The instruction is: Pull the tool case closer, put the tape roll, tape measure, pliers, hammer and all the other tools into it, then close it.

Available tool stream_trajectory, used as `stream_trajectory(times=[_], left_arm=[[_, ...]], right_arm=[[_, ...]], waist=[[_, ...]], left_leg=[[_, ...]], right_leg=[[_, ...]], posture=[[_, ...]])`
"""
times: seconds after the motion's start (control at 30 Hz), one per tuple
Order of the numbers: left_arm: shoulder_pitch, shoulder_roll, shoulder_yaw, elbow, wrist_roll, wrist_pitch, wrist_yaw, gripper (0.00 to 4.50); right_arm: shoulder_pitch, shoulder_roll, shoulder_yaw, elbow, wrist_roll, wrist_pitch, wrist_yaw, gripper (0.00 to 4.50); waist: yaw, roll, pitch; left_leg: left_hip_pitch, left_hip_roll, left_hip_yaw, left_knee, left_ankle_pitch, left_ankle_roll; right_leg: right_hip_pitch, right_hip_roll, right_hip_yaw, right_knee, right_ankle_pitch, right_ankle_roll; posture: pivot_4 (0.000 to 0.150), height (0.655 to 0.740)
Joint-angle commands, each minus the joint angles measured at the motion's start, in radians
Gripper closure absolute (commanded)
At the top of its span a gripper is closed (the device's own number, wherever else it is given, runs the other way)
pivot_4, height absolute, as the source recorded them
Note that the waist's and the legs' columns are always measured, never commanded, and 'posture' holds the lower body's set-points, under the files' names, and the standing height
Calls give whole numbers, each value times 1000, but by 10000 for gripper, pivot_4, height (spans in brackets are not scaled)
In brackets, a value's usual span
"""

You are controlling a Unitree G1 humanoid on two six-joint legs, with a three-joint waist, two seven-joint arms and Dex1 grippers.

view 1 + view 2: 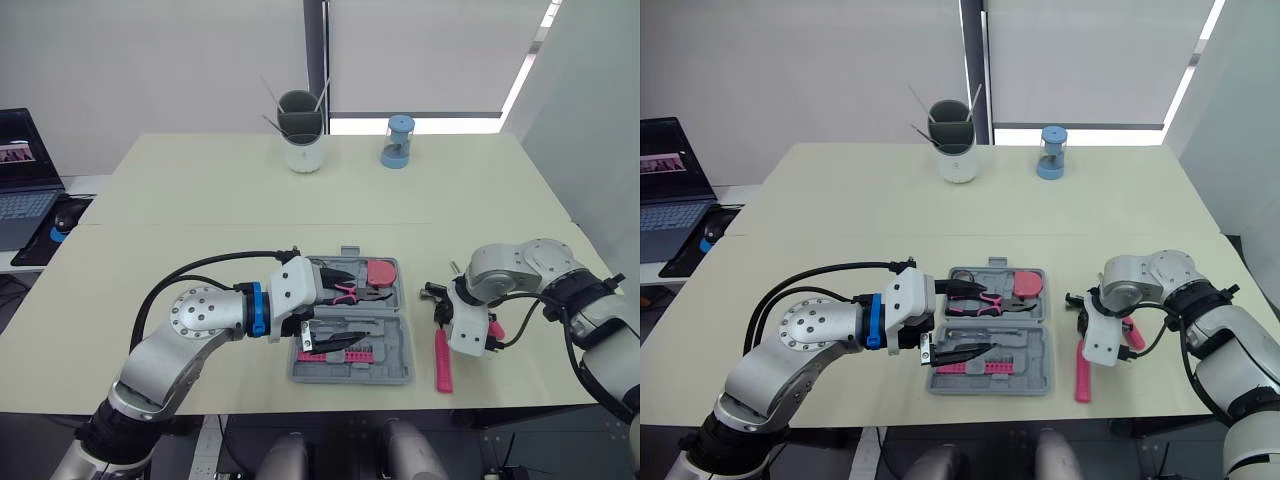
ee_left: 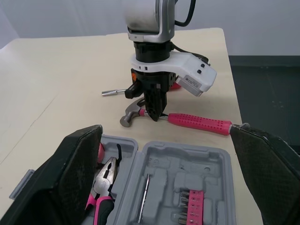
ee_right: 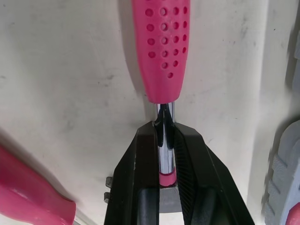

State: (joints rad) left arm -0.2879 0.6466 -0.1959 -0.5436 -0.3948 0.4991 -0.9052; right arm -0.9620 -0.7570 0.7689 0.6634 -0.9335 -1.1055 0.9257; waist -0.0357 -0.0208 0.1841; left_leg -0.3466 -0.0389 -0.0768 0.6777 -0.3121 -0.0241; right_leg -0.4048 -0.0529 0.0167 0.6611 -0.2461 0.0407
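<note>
The grey tool case point(image 1: 400, 340) lies open near the table's front edge. It holds pink-handled pliers point(image 1: 350, 292), a pink tape measure point(image 1: 381, 271) and a pink bit holder point(image 1: 345, 352). My left gripper point(image 1: 340, 312) hovers open over the case's left half, with nothing between its fingers point(image 2: 70, 178). To the right of the case the hammer point(image 1: 443, 365) lies on the table, pink handle point(image 2: 197, 123) toward the front edge. My right gripper point(image 3: 164, 123) is shut on its chrome shaft just below the handle. Another pink-handled tool point(image 1: 495, 328) lies beside that gripper.
The other pink-handled tool's metal shaft point(image 1: 452, 266) lies on the table behind the hammer's head. A white cup of pens point(image 1: 301, 130) and a blue sharpener point(image 1: 397, 141) stand at the far edge. A laptop point(image 1: 25, 180) and mouse point(image 1: 68, 212) sit on a side desk at left.
</note>
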Motion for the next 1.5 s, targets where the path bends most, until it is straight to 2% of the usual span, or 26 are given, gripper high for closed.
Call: stream_trajectory(times=[0.03,0.2,0.37,0.6,0.77,0.9,1.1,1.23,1.4,1.5], left_arm=[[-11,5,23,-28,-16,2,3,0],[-31,1,17,-14,-18,5,-4,0],[-44,-1,12,2,-16,-1,-12,0],[-36,1,16,1,-14,-11,-17,0],[-29,5,18,12,-11,-24,-32,0],[-38,1,6,28,-5,-37,-45,0],[-48,-4,-6,49,-4,-56,-75,0],[-48,-13,-15,54,-19,-75,-105,0],[-39,-24,-18,41,-28,-74,-119,0],[-38,-20,-19,46,-24,-78,-124,0]], right_arm=[[-9,-3,10,-4,-22,-19,-42,42743],[-21,-29,-14,-14,-2,-57,-76,42743],[-18,-75,-49,-51,118,-79,-43,42748],[63,-179,-125,-185,480,126,163,42751],[223,-289,-251,-428,738,456,314,42753],[364,-332,-380,-683,945,875,363,42754],[543,-388,-594,-1013,1260,1618,305,42759],[688,-376,-766,-1140,1428,2050,163,42760],[899,-317,-904,-1272,1476,2245,18,42760],[952,-230,-945,-1312,1464,2312,-112,42760]], waist=[[0,0,0],[1,0,0],[1,0,0],[6,0,1],[10,1,1],[10,1,1],[19,1,1],[34,1,1],[41,1,1],[38,1,1]], left_leg=[[0,0,0,0,0,0],[0,0,0,0,0,0],[-1,0,0,-1,0,0],[-3,0,-1,-1,0,0],[-6,0,-4,-1,-1,2],[-6,0,-4,-1,-2,2],[-8,0,-6,0,-2,2],[-9,0,-6,0,-2,2],[-14,0,-7,0,-2,3],[-15,0,-7,0,-2,3]], right_leg=[[0,0,0,0,0,0],[0,0,0,0,0,0],[-1,0,0,0,0,0],[-1,-1,0,-2,0,0],[-2,-2,-1,-3,0,0],[-2,-2,-1,-3,0,0],[-2,-2,-3,-3,0,0],[-2,-2,-3,-5,0,0],[-5,-2,-5,-6,0,1],[-6,-2,-5,-6,0,1]], posture=[[1500,7400],[1500,7400],[1500,7400],[1500,7400],[1500,7400],[1500,7400],[1500,7400],[1500,7400],[1500,7400],[1500,7400]])
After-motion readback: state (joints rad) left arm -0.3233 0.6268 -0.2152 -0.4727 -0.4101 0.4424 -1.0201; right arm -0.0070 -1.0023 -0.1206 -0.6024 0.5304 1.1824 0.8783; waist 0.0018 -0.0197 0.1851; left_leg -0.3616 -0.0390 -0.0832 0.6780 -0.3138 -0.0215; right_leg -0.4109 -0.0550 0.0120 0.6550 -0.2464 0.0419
